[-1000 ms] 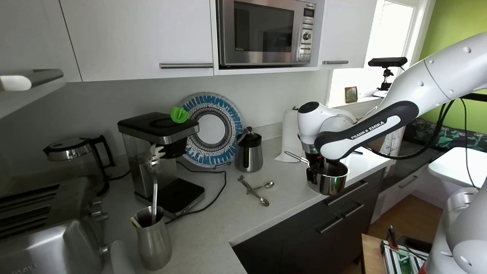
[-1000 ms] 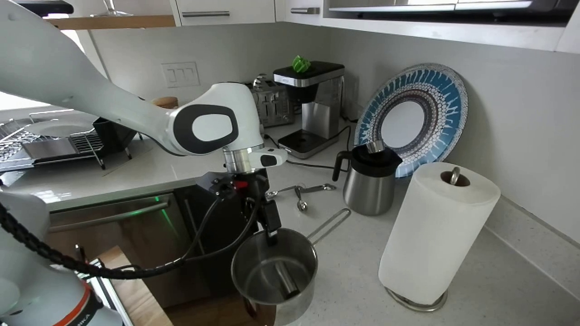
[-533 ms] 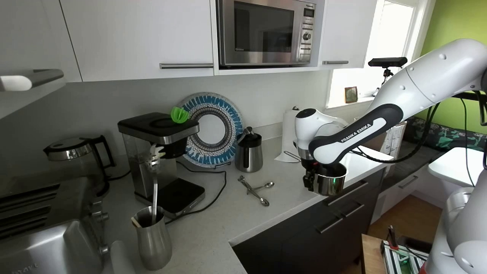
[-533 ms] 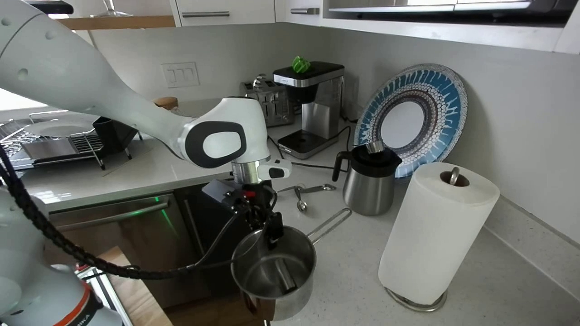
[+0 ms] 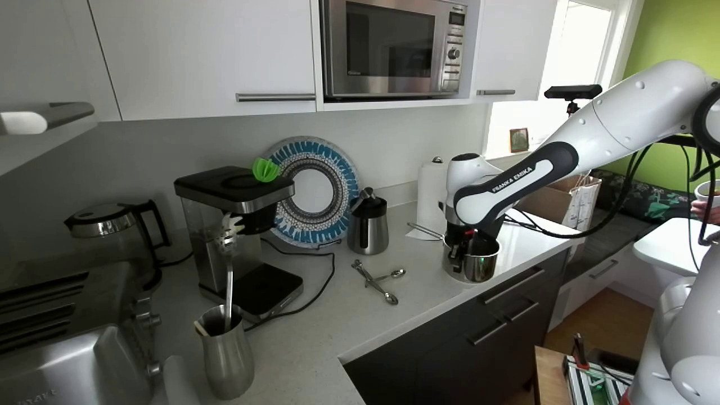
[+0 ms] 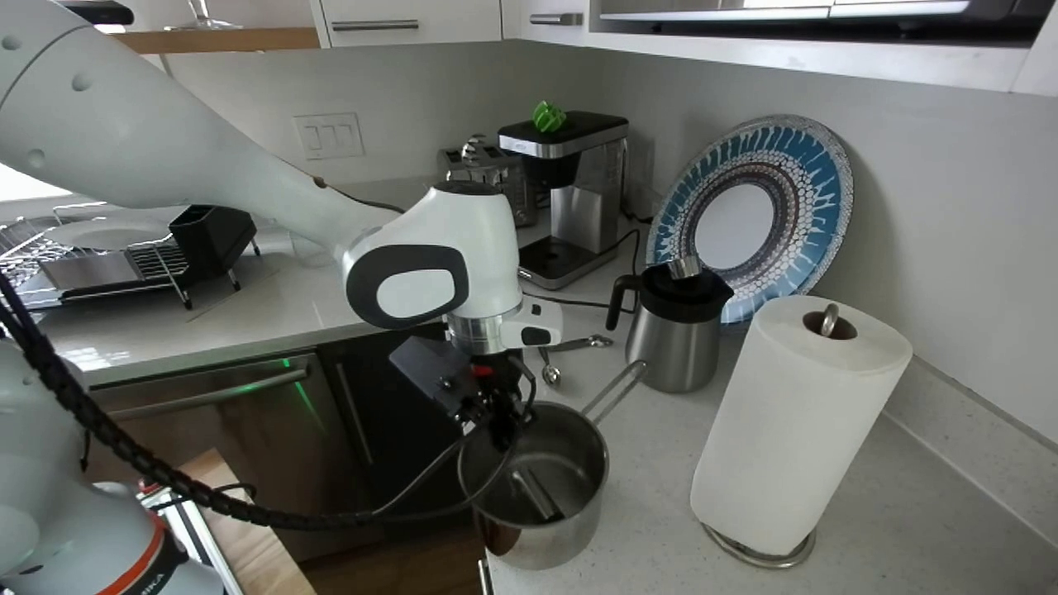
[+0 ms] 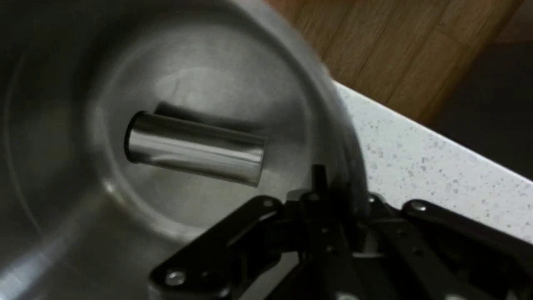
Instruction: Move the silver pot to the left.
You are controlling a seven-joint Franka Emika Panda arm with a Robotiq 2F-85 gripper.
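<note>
The silver pot (image 6: 554, 545) is round and straight-sided, its polished stainless steel mirror-bright outside, duller and faintly ringed within; a long loop of metal wire makes its handle (image 6: 609, 387). A smooth steel cylinder (image 7: 193, 148), dark-rimmed at one end, lies on its side on the pot's floor. The hand (image 7: 343, 193), black, angular and jointed with round bolts, is clamped on the pot's wall, partly inside the rim and partly outside. The pot is at the front edge of the counter (image 7: 416, 166), pale and smooth-topped with grey flecks; whether its base touches that surface I cannot tell. Nearby are a steel jug (image 6: 674, 355) with a black lid, a thick white roll of paper towel (image 6: 785, 430) and, leaning upright, a round platter (image 6: 744, 215) rayed in blue and dotted with white. Against the earlier frames, the pot (image 5: 482, 267) has shifted left in an exterior view, and the hand with it. In an exterior view the handle's tip (image 6: 640, 364) now shows in front of the jug's lower side, a little higher than before, and the arm (image 6: 248, 182) covers more of the metal spoons (image 6: 579, 343). A white cup (image 5: 706, 190) has come partly in at the right edge of an exterior view.
</note>
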